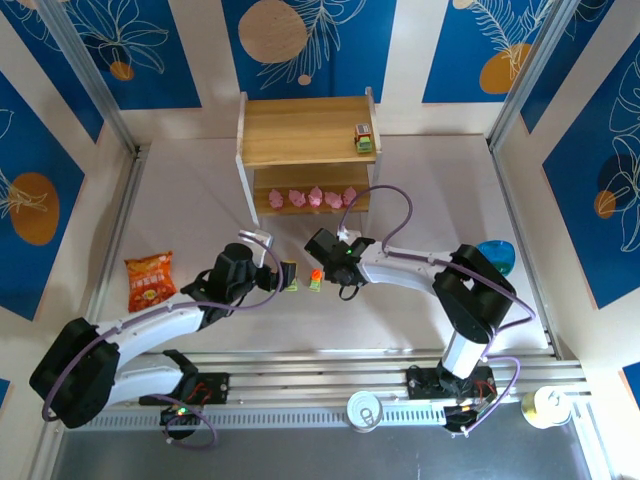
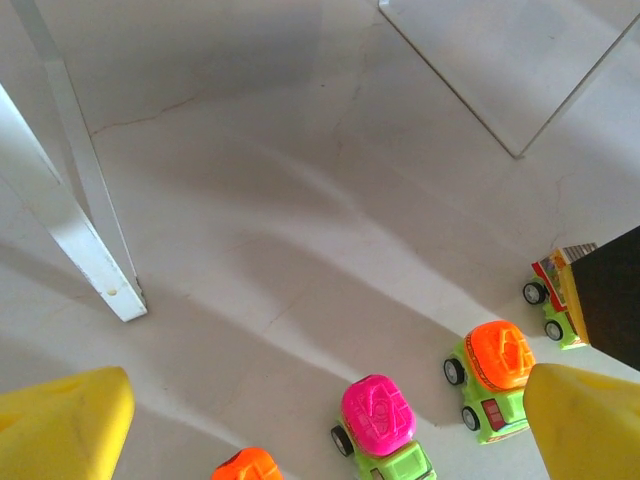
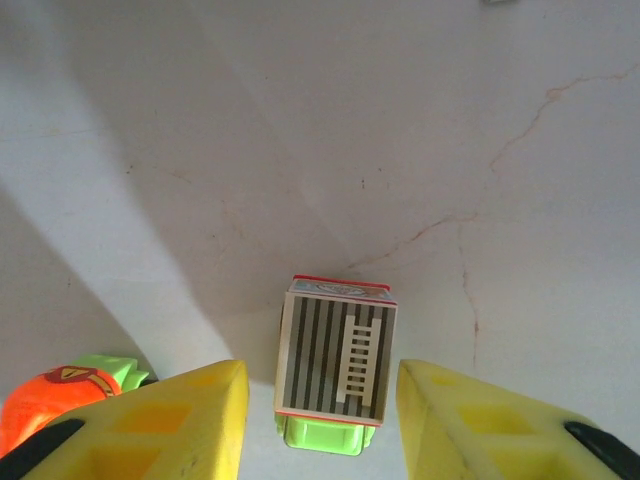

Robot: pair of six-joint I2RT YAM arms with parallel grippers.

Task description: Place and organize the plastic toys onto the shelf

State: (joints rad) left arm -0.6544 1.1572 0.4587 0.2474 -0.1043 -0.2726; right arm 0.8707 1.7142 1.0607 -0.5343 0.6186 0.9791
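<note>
From above, the shelf (image 1: 300,128) stands at the far side of the table (image 1: 190,200). One green car (image 1: 364,138) sits near the right end of its top board, and five pink figures (image 1: 322,198) stand in a row on the lower board. In front of the shelf the left gripper (image 1: 275,270) and the right gripper (image 1: 320,248) reach in toward each other, with an orange-topped car (image 1: 315,279) on the table between them. A snack bag (image 1: 150,281) lies off to the left and a blue bowl (image 1: 497,255) to the right.

From the left wrist, the left gripper (image 2: 325,425) is spread wide and holds nothing. A magenta-topped car (image 2: 378,420), the orange-topped car (image 2: 495,372) and a striped-top car (image 2: 557,298) stand on the table, and another orange top (image 2: 248,465) peeks in at the bottom edge. A white shelf leg (image 2: 95,255) stands at the left.

From the right wrist, the right gripper (image 3: 322,420) is part closed and straddles the striped-top car (image 3: 338,362). I cannot tell whether the fingers (image 3: 190,420) are pressing on it. The orange-topped car (image 3: 55,400) sits just to the left.
</note>
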